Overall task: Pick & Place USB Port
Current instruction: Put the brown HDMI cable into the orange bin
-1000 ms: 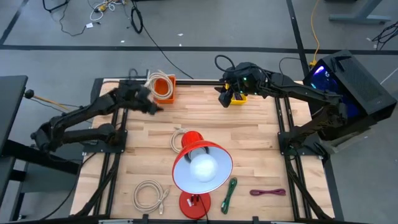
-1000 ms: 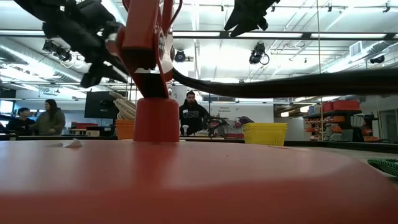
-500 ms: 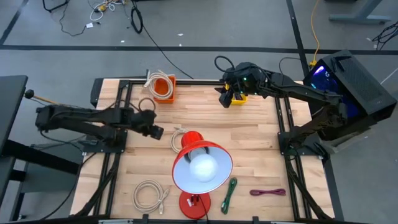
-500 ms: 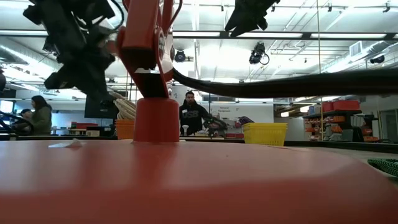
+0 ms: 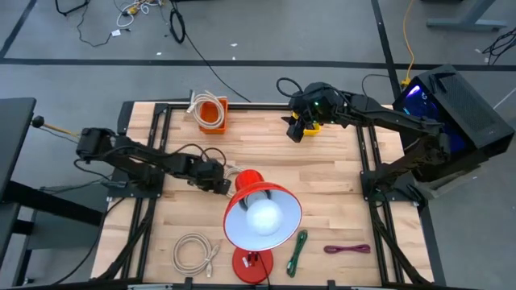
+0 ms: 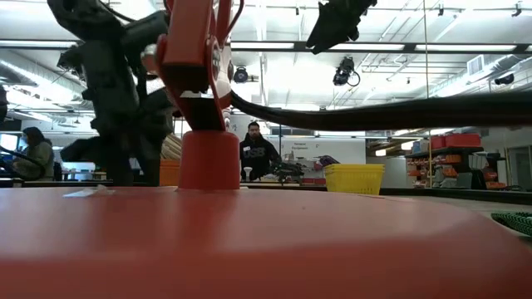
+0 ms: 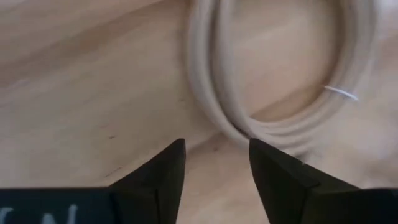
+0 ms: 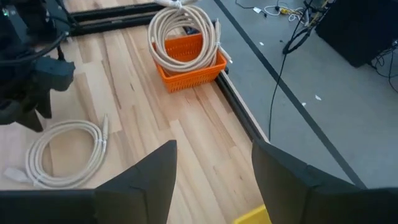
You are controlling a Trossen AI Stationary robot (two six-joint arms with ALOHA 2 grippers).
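A coiled white USB cable (image 5: 235, 172) lies flat on the wooden table beside the red lamp (image 5: 262, 216). It also shows in the left wrist view as a coil (image 7: 273, 124) and in the right wrist view (image 8: 65, 152). My left gripper (image 5: 218, 180) is low over the coil's left side, open, its fingers (image 7: 166, 171) just short of the cable. A second coil sits in the orange basket (image 5: 212, 114) at the far edge. My right gripper (image 5: 296, 130) hangs open beside the yellow bin (image 5: 314, 126).
The red lamp's shade and base (image 5: 251, 264) fill the table's middle and near side. Another white coil (image 5: 193, 252), a green cable (image 5: 297, 250) and a purple cable (image 5: 347, 250) lie near the near edge. People stand in the room behind (image 6: 253, 154).
My left gripper has swung from the orange basket at the far edge toward the near side and right, coming down to the white coil beside the lamp. The right arm has stayed by the yellow bin.
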